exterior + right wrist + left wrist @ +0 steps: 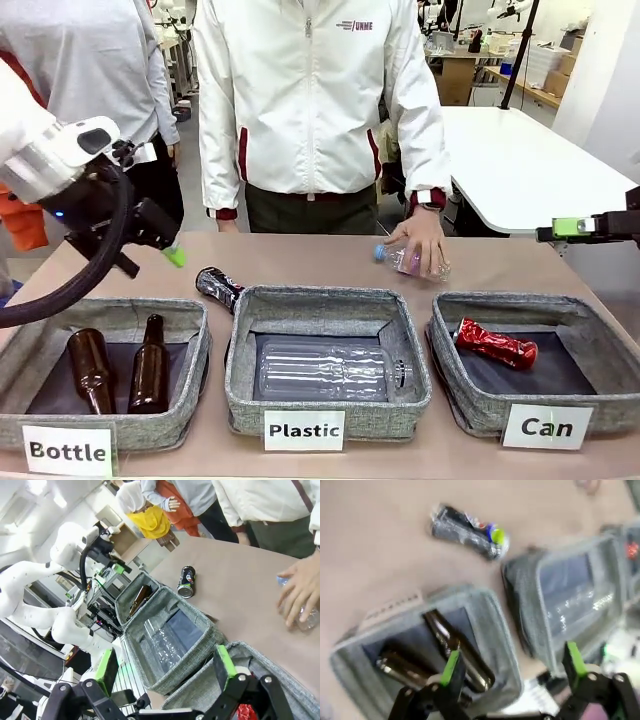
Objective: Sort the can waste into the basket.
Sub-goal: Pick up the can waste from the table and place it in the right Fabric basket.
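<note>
We see the red can (497,345) in the basket (600,402) — the black can (217,287) lies on the table (330,258). The left claw (512,659) and right claw (166,664) stand apart, empty.

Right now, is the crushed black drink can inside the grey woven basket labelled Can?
Out. The crushed black can lies on the brown table, apart from the grey Can basket, which holds the crushed red can.

I read white front labels: "Bottle" label (68,450) on the left bin (150,432), "Plastic" label (304,430) on the middle bin (380,415), "Can" label (547,427) on the basket (470,405). Red jacket print (354,25): illegible.
</note>
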You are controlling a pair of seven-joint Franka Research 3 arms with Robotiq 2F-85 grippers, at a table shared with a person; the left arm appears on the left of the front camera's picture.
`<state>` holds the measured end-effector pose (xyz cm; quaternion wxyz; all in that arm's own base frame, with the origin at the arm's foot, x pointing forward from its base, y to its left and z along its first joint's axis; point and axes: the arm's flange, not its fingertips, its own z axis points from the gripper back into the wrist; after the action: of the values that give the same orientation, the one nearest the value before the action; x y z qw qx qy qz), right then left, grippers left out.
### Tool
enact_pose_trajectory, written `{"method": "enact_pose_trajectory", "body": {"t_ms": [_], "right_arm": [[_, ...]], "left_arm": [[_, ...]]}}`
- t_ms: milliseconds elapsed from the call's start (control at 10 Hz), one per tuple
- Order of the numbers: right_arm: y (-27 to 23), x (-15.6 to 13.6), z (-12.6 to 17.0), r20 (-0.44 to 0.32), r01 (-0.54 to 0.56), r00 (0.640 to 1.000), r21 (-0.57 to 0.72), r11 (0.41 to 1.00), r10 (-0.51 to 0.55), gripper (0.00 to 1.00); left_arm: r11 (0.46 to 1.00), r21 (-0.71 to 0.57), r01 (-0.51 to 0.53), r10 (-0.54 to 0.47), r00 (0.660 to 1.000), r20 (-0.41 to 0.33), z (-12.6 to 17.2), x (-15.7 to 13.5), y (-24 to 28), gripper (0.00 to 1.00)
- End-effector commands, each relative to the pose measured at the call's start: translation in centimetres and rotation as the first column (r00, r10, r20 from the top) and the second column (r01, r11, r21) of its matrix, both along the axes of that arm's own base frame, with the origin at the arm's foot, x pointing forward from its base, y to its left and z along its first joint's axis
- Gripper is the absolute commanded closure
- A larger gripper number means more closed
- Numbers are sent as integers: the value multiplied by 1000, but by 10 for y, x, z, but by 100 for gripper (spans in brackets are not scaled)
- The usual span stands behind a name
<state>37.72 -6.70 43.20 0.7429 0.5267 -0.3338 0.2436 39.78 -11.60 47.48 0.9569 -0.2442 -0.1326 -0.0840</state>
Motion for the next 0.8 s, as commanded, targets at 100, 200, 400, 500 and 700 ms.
{"method": "enact_pose_trajectory", "body": {"t_ms": [100, 200, 400, 500, 700], "right_arm": [[-2, 0, 1, 16, -11, 1000, -1, 1000, 11, 0], [-2, 0, 1, 16, -11, 1000, -1, 1000, 11, 0], [-2, 0, 1, 16, -11, 1000, -1, 1000, 11, 0], [-2, 0, 1, 16, -11, 1000, -1, 1000, 11, 0], [-2, 0, 1, 16, -11, 1000, -1, 1000, 11, 0]], "left_arm": [[995, 42, 91, -89, 995, -38, 4, -12, -5, 0], [995, 42, 91, -89, 995, -38, 4, -12, -5, 0], [997, 24, 72, -71, 997, -19, -1, -7, -7, 0], [998, 30, 53, -53, 999, 5, 2, 18, -16, 0], [982, 89, 168, -167, 986, -20, -3, 67, -49, 0]]}}
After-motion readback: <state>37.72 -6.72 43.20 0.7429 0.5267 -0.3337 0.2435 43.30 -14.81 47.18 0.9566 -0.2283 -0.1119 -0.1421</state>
